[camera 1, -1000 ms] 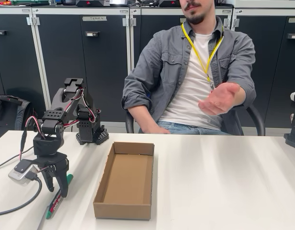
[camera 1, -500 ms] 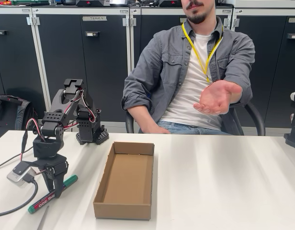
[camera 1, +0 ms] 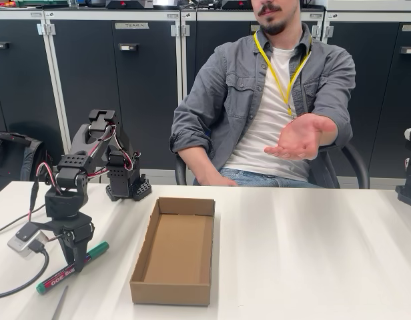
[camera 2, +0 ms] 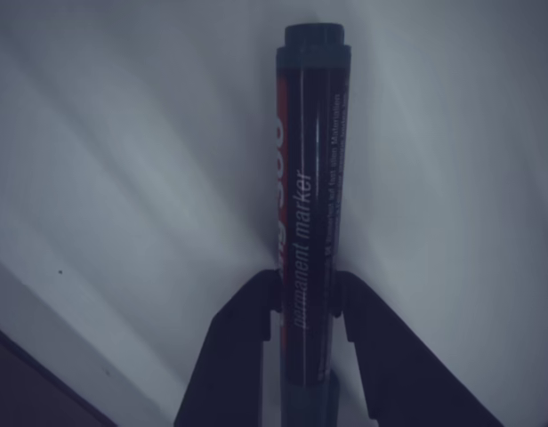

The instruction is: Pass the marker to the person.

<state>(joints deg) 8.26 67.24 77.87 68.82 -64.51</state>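
Squarely between claw (camera 1: pixel 72 261) fingers (clamped): marker (camera 1: pixel 72 268)

arm: matte black plastic five-joint robot arm (camera 1: pixel 92 157), blocky angular segments, square bracket at the top
base: black block with a ribbed foot (camera 1: pixel 129 187), standing on the white table
cables: thin red, white and black wires (camera 1: pixel 115 150) looped along the joints; a thicker black cable (camera 1: pixel 22 283) trailing off the wrist
wrist: small white-and-grey camera module (camera 1: pixel 24 240) fixed at the side
gripper: black two-finger gripper (camera 1: pixel 73 261) with tapered plastic fingers (camera 2: pixel 234 356), smooth and wedge-shaped in the wrist view
markings: none legible
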